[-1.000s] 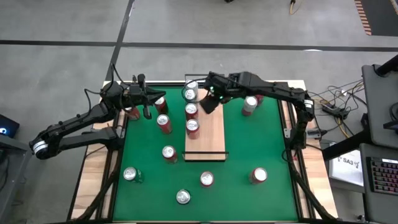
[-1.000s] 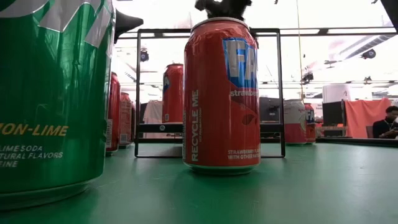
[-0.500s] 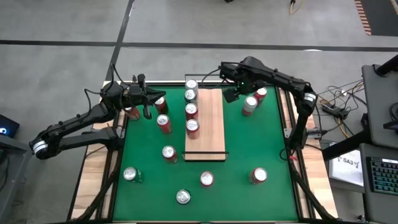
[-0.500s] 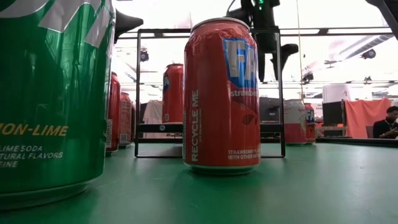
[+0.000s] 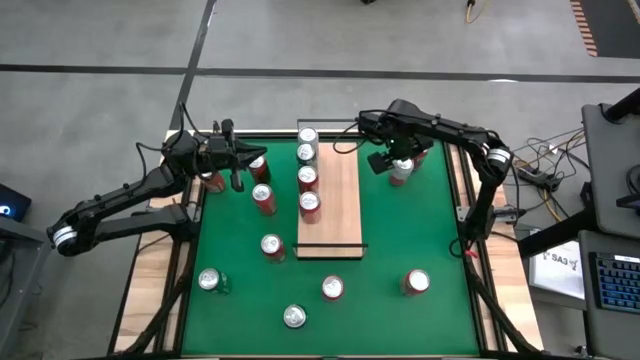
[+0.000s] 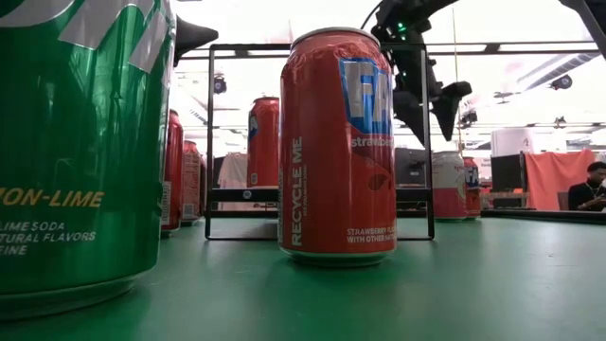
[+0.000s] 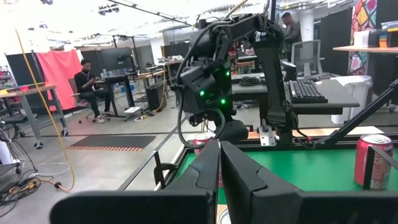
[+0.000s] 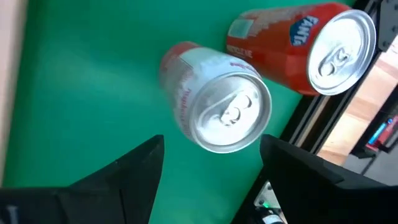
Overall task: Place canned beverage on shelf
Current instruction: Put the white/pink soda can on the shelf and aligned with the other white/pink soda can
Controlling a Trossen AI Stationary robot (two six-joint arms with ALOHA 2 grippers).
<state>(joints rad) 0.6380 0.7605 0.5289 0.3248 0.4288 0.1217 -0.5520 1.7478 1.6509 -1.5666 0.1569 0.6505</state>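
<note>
While hovering at about 1 o'clock over the green tabletop [image 5: 420,230], grips nothing: right hand [image 5: 392,160], dark fingers [image 8: 134,165] spread wide. Frames, in its wrist view, a pale can [image 8: 217,106] standing upright just below, one finger to each side, touching neither. Shows a silver lid with pull tab and a whitish wall with red print. Stands at 1 o'clock, on the green and off the board. Just beside it toward 2 o'clock, an orange can [image 8: 311,50], also upright, close to the tabletop's edge.

Farther out, at the centre running toward 12 o'clock, the shelf [image 5: 340,210]: long pale wood-grain board with thin black rails at its short ends. Carries a row of cans [image 5: 311,203] along its 9 o'clock side; bare wood on the 3 o'clock side nearest the pale can.

Over at 10 o'clock, left hand [image 5: 236,165], fingers pressed together and holding nothing, among more red cans.
</note>
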